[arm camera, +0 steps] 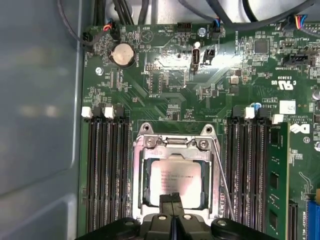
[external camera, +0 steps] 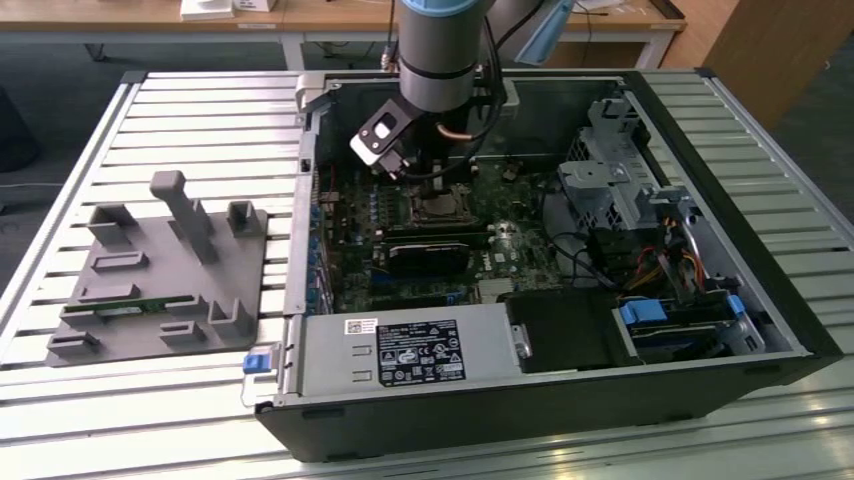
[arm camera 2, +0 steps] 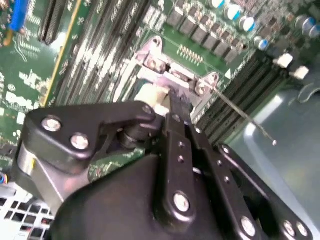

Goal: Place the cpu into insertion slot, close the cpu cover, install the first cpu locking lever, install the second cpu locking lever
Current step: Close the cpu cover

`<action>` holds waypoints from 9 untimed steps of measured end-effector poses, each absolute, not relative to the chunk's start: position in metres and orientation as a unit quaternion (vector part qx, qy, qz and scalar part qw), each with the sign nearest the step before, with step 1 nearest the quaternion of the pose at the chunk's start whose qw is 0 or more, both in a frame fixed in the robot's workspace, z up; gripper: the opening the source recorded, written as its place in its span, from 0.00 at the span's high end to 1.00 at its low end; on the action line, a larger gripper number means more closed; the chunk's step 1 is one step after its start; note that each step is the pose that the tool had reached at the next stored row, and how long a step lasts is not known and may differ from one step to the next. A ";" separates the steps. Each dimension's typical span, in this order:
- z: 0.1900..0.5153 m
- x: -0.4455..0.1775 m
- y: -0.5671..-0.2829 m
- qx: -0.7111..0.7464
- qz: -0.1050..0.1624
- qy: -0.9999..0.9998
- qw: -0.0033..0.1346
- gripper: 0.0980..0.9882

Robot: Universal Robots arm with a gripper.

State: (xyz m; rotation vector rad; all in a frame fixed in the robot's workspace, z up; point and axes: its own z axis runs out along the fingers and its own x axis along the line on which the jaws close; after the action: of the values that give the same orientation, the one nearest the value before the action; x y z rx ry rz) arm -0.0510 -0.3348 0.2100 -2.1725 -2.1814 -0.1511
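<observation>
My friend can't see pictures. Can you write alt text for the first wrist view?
The cpu shows through the window of the silver cover, on a green board. The black gripper, shut, is at the cpu's edge.

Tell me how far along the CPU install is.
Done: the pale square cpu sits in the black insertion slot, with the silver frame cpu cover apparently down over it. In hand: the shut gripper rests its tip at the chip's edge. Left: a thin wire locking lever stands unlatched.
</observation>
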 end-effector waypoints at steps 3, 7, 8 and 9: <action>0.210 -0.048 -0.335 -0.705 -0.049 -0.707 0.030 0.98; 0.210 -0.044 -0.335 -0.705 -0.049 -0.707 0.030 0.98; 0.210 -0.043 -0.335 -0.705 -0.049 -0.707 0.030 0.98; 0.210 -0.042 -0.335 -0.705 -0.049 -0.707 0.030 0.98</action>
State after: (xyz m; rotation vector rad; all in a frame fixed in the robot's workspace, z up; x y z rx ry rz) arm -0.0421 -0.3349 0.2101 -2.1725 -2.1814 -0.1507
